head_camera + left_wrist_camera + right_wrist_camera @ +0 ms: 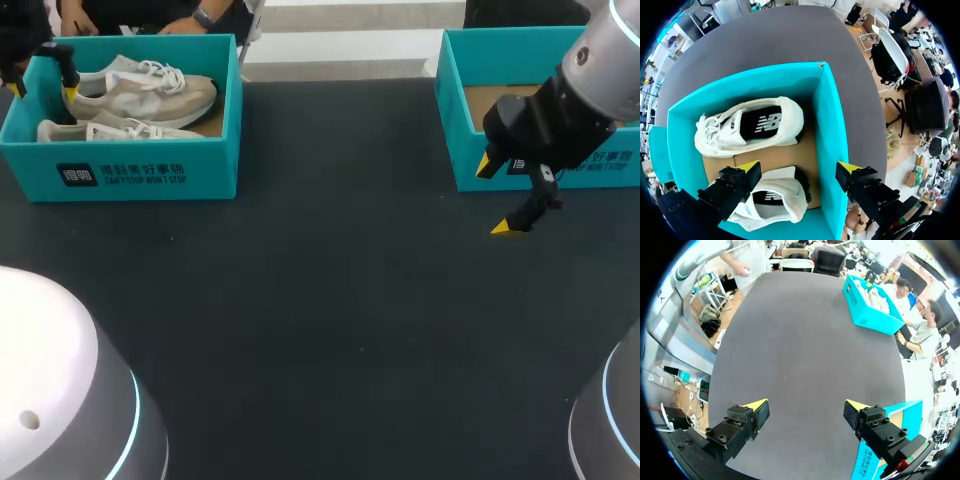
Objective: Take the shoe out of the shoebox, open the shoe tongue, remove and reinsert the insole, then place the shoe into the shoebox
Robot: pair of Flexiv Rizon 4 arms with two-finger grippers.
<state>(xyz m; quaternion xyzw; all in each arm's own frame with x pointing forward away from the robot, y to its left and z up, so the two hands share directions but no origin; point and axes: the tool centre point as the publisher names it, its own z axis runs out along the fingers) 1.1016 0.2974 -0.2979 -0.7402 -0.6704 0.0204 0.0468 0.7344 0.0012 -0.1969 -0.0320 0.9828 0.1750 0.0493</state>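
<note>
Two pale beige shoes lie in the teal shoebox (140,175) at the back left, one (150,90) by the far wall and one (115,130) nearer the front. My left gripper (44,90) hangs open over the box's left end. In the left wrist view its fingers (747,172) stand wide apart, holding nothing: one tip is above the nearer shoe (775,200), the other over the box wall (832,150). The other shoe (750,125) lies ahead on its sole. My right gripper (494,197) is open and empty above the dark table, by the second box.
A second teal shoebox (540,165) stands at the back right, with only its cardboard floor showing. In the right wrist view its corner (892,415) is beside my right gripper (805,412), and the left shoebox (867,310) stands far ahead across the dark tabletop (800,350).
</note>
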